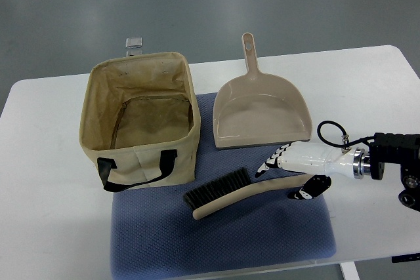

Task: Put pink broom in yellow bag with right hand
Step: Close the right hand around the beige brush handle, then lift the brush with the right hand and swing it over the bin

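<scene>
The pink-beige broom (230, 191), a hand brush with dark bristles, lies on the blue mat (216, 240) with its handle pointing right. The yellow bag (141, 119) stands open and upright at the left, empty inside, black strap at its front. My right hand (295, 168) comes in from the right edge and is at the broom's handle end. Its white fingers (279, 160) stretch left just above the handle and the thumb (308, 191) sits just below it. The fingers are spread, not closed on the handle.
A pink-beige dustpan (259, 113) lies behind the broom, handle pointing away, right beside the bag. The white table (39, 181) carries everything; its front edge is close below the mat. A metal clip (134, 44) sits behind the bag.
</scene>
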